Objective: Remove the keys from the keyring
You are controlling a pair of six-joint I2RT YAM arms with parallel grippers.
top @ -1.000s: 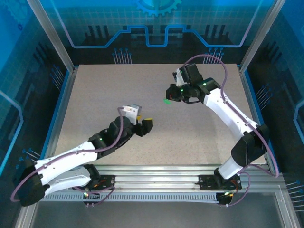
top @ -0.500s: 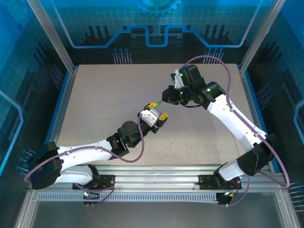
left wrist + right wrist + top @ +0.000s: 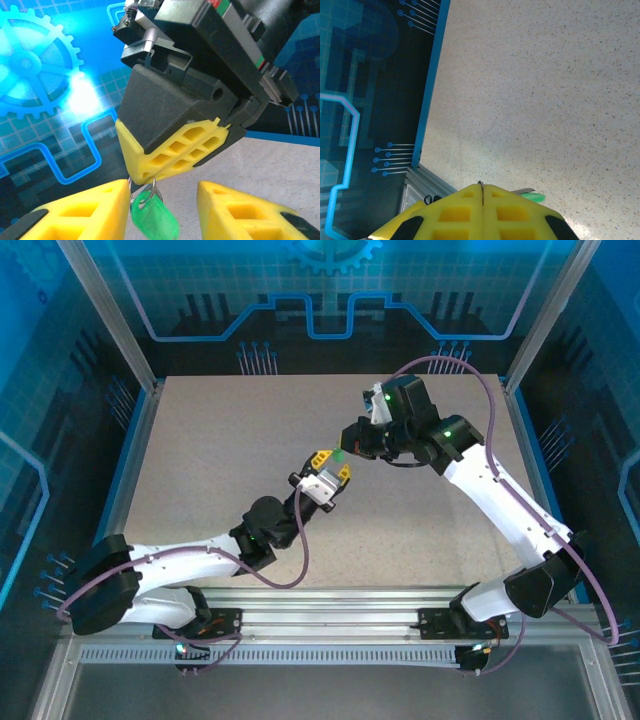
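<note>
A small metal keyring (image 3: 143, 187) hangs above the middle of the worktop (image 3: 220, 460), pinched in the closed yellow tips of the right gripper (image 3: 139, 172). Its glossy green tag (image 3: 155, 220) dangles long-axis downward. The left gripper (image 3: 332, 464), fingers spread to either side of the tag, has moved in from the near left over the past second.

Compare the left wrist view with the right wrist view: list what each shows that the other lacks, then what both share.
Left wrist, not right wrist: the left tool open, the keyring looped at the tip of the right tool, the glowing gear backdrop. Right wrist, not left wrist: a grey metal frame corner. Both: the right tool's shut yellow fingers, the green tag, the speckled table.
</note>
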